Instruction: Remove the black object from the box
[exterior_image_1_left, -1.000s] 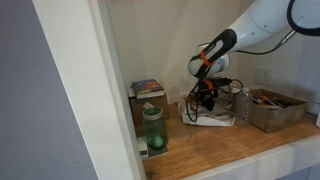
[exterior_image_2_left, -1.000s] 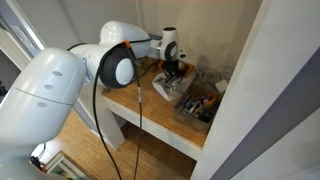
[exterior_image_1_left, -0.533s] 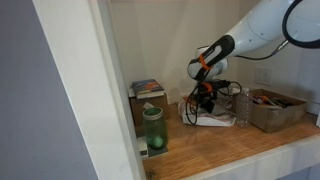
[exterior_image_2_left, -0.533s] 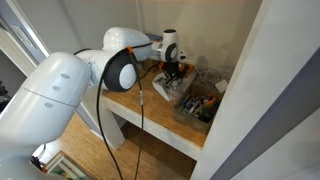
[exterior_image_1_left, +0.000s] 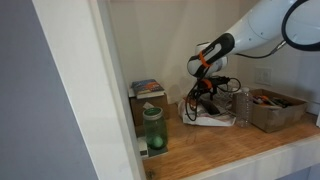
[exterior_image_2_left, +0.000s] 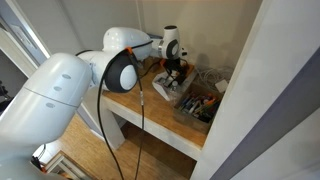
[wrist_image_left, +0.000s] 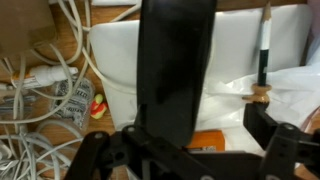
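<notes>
The wrist view is filled by the black object (wrist_image_left: 176, 70), a long dark block lying on a white plastic sheet (wrist_image_left: 235, 55). My gripper (wrist_image_left: 188, 130) is open around it, and the right finger (wrist_image_left: 272, 125) stands clear of its side. In both exterior views the gripper (exterior_image_1_left: 205, 90) (exterior_image_2_left: 175, 68) hangs just over the white sheet and cables, with the black object (exterior_image_1_left: 207, 101) right under it. The grey-brown box (exterior_image_1_left: 276, 110) (exterior_image_2_left: 199, 106) sits on the wooden shelf to one side, apart from the gripper, with small items inside.
White and grey cables (wrist_image_left: 45, 85) lie tangled beside the sheet. A clear bottle (exterior_image_1_left: 242, 105) stands between gripper and box. A green jar (exterior_image_1_left: 153, 130) and a taller brown box with a colourful top (exterior_image_1_left: 147, 92) stand near the shelf's other end. Walls close in behind and beside.
The jaws have opened and let go of the black object, which now rests on the white sheet. The gripper has lifted slightly above it.
</notes>
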